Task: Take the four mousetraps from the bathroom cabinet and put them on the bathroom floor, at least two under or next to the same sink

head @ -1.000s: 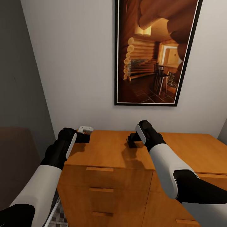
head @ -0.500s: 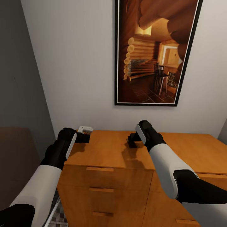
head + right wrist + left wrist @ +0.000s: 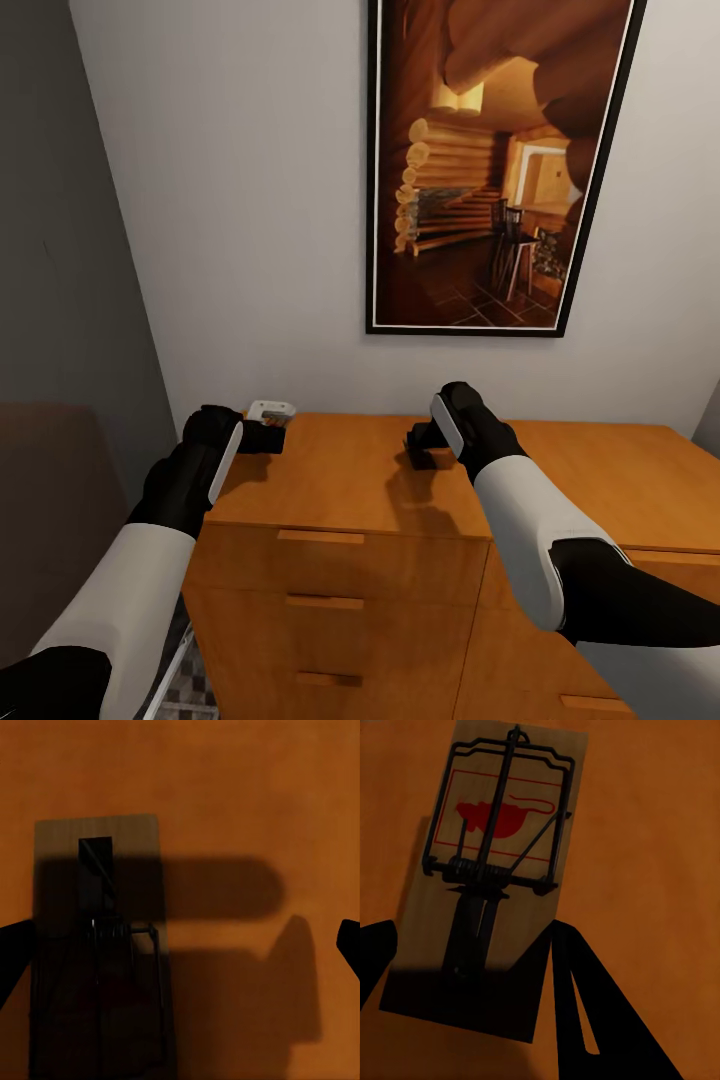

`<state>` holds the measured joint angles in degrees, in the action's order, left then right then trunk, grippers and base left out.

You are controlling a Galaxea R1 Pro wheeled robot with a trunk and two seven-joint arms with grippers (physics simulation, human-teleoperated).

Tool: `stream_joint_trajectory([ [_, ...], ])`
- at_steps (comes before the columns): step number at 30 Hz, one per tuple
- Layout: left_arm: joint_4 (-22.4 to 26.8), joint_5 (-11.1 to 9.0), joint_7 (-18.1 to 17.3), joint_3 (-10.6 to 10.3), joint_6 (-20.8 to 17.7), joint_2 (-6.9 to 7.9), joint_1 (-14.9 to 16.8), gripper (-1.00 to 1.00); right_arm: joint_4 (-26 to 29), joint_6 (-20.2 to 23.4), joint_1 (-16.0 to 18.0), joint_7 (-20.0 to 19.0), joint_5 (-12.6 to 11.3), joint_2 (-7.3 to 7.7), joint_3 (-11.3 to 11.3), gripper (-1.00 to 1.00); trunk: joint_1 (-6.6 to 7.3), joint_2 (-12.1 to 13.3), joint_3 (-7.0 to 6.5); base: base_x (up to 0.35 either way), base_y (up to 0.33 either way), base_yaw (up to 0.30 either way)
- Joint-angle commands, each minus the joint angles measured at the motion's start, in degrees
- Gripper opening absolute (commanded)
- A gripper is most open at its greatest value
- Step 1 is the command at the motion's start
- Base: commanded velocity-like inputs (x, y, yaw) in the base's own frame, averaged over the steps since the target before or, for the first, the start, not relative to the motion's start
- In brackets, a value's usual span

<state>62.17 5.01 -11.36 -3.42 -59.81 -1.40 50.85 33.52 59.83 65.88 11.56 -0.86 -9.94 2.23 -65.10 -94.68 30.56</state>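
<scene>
One mousetrap [image 3: 484, 892] lies flat on top of the cabinet [image 3: 340, 480], w/ its near end between the spread fingers [image 3: 592, 1012] of the left gripper [image 3: 268, 436], at the cabinet's back left corner. A second mousetrap [image 3: 97, 952], in shadow, lies on the same top under the right gripper [image 3: 418, 447], also spread wide, not touching it. Framed picture [image 3: 495, 165] hangs on the wall above.

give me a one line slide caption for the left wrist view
Left gripper, fingers spread, straddling a flat brown wooden mousetrap with dark wire and a red mouse print, lying on the orange-brown wooden cabinet top.
</scene>
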Motion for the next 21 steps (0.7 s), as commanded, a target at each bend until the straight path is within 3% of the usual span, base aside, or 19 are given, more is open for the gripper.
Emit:
stream_joint_trajectory([
  [1,0.06,0.7,-0.46,-0.01,-0.19,0.0,0.04,-1.0,0.05,0.17,0.04,0.26,-0.11,-0.06,0.23,1.0,0.0,-0.03,0.07,0.0,0.002,0.0],
  [21,0.06,0.71,-0.43,-0.01,-0.19,0.0,0.04,-1.0,0.05,0.17,0.04,0.28,-0.11,-0.06,0.23,1.0,0.0,-0.03,0.07,0.0,0.015,0.0],
])
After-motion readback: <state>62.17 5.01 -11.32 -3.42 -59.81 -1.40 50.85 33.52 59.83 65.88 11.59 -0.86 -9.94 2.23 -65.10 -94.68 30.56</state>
